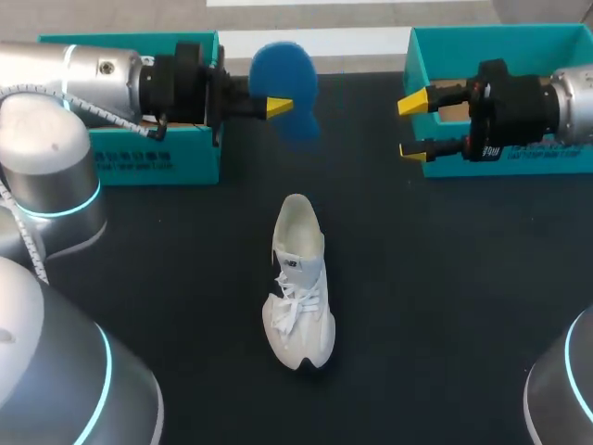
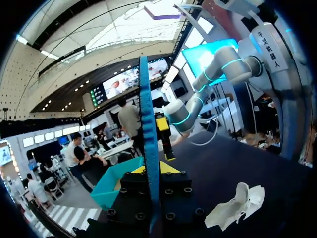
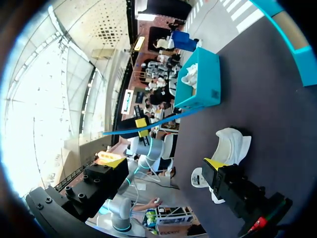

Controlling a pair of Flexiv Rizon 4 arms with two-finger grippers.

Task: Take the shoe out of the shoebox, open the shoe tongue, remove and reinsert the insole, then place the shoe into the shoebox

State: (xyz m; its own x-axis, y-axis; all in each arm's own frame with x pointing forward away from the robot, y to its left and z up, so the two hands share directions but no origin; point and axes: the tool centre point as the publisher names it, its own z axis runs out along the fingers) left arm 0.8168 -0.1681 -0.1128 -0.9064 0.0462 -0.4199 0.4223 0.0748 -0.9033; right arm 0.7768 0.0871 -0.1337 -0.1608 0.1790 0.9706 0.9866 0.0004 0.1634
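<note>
Head view: left gripper point(image 1: 276, 105) holds insole point(image 1: 283, 69) aloft.

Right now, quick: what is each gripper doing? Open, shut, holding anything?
Left gripper: shut on the blue insole, held edge-on between its fingers.
Right gripper: open, holding nothing.

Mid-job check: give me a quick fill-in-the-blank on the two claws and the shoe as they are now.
1. The left claw is shut on the ____ insole.
2. The right claw is ____ and holds nothing.
3. The white shoe lies on the black ____.
Missing words: blue; open; table.
</note>
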